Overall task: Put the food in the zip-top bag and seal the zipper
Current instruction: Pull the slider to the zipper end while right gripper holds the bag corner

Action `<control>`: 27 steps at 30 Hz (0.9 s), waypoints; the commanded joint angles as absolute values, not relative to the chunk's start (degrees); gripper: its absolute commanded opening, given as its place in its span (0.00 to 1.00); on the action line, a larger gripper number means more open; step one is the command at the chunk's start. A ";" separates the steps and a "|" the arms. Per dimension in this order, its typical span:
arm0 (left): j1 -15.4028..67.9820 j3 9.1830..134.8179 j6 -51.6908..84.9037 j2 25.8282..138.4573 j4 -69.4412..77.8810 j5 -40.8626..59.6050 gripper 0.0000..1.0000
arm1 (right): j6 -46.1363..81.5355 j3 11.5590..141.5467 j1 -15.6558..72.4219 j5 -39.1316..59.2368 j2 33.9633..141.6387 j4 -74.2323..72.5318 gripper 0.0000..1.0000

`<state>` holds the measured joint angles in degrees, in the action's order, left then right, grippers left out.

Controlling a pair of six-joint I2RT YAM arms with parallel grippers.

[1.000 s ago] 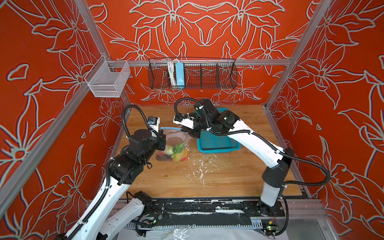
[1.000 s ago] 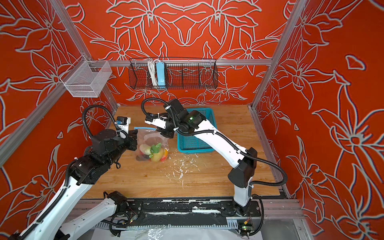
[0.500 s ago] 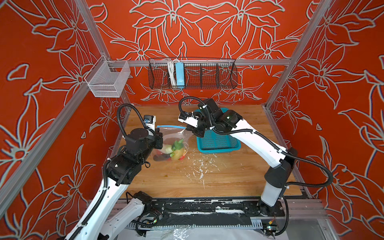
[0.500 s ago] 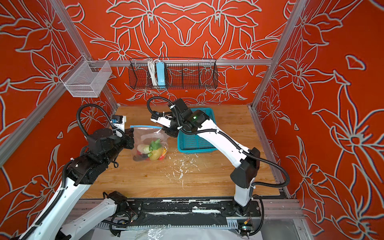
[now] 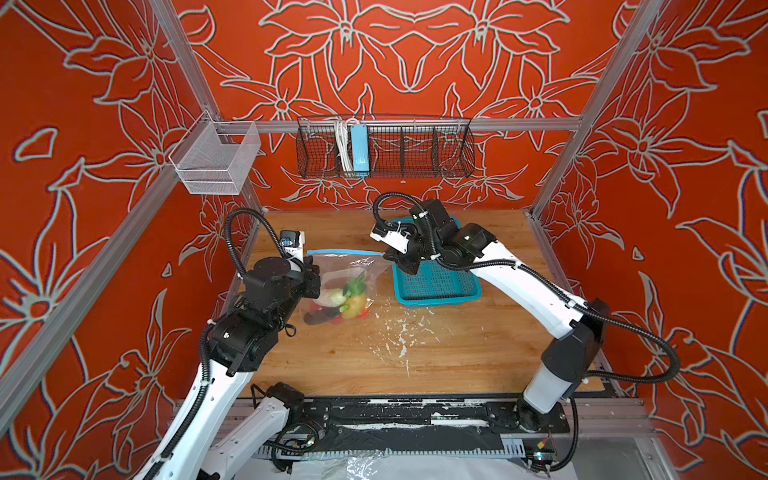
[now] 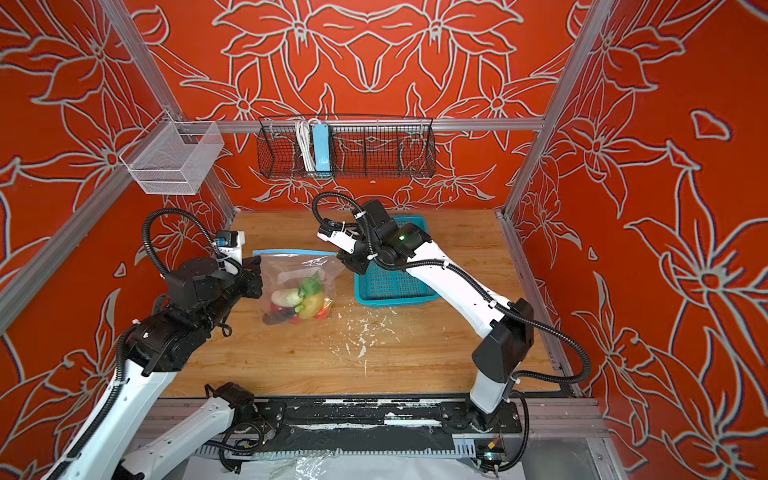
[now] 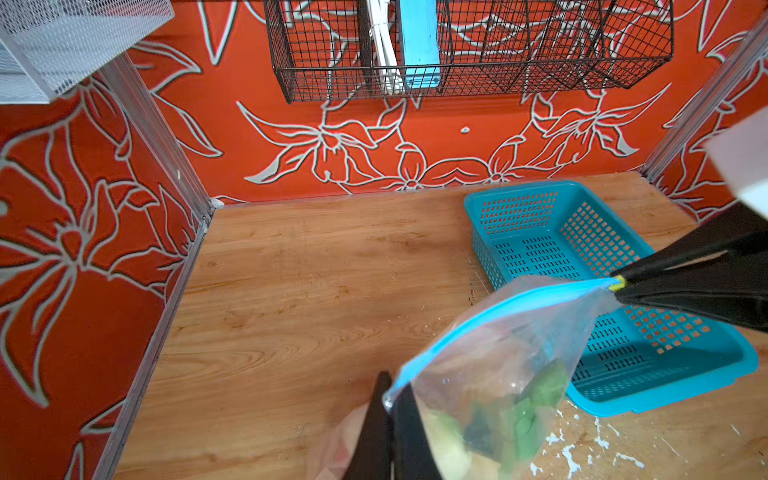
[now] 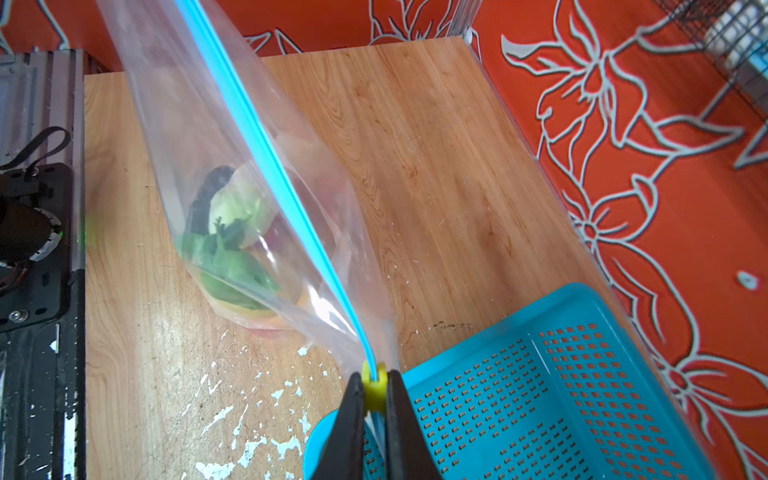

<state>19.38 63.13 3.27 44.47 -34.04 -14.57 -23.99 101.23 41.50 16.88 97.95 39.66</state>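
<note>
Jaws of the left gripper are together, clamped on the left top corner of the bag, at one end of the zipper. The bag hangs near the left edge of the table, mouth uppermost and stretched taut between both grippers. Its belly sags and appears to rest on the wood. The food lies heaped in the bottom. The film looks thin, slick and limp, and the light load drags it down, so the hold belongs on the stiffer zipper, not the film. The zipper reads as one closed line, so the seal is judged done or nearly so. Jaws of the right gripper are clamped on the yellow tab at the right end, over the left rim of the basket. No food shows in the basket.
</note>
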 commanded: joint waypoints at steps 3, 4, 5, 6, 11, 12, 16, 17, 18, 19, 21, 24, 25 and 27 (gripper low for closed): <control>17.85 64.95 3.86 42.89 -32.96 -19.41 0.00 | -21.57 98.74 38.90 14.41 95.84 40.59 0.00; 17.78 64.95 3.78 42.81 -32.96 -19.42 0.00 | -21.37 98.30 38.67 14.46 95.57 40.38 0.00; 17.75 64.95 3.71 42.72 -32.96 -19.42 0.00 | -21.15 97.84 38.51 14.46 95.26 40.11 0.00; 17.67 64.95 3.69 42.63 -32.96 -19.42 0.00 | -21.02 97.47 38.34 14.42 95.04 39.78 0.00; 17.51 64.45 3.78 41.94 -32.74 -19.78 0.00 | -20.75 94.47 37.54 14.28 93.29 37.71 0.00; 17.45 64.42 3.85 41.90 -32.74 -19.78 0.00 | -20.51 93.89 37.38 14.16 93.05 37.31 0.00; 17.40 64.21 3.93 41.58 -32.87 -19.69 0.00 | -19.59 92.94 36.74 15.13 92.47 36.91 0.00; 17.40 64.01 3.95 41.49 -32.72 -19.65 0.00 | -19.38 92.98 36.74 15.27 92.41 36.85 0.00; 17.40 63.75 3.96 41.32 -32.46 -19.75 0.00 | -19.06 93.02 36.65 15.30 92.24 36.84 0.00; 17.40 63.56 3.96 41.31 -32.28 -19.99 0.00 | -18.90 92.93 36.65 15.29 92.07 36.78 0.00; 17.33 63.46 4.17 41.31 -32.32 -20.15 0.00 | -18.43 92.58 36.65 15.46 91.60 36.20 0.00; 17.31 63.89 4.95 41.22 -32.92 -19.13 0.00 | -17.41 91.42 36.64 16.96 90.22 34.15 0.00; 17.31 63.94 5.18 41.06 -33.17 -18.94 0.00 | -16.95 91.18 36.64 17.51 89.84 33.49 0.00; 17.36 63.81 5.44 40.63 -33.40 -18.90 0.00 | -16.21 91.39 36.57 18.73 89.27 33.14 0.00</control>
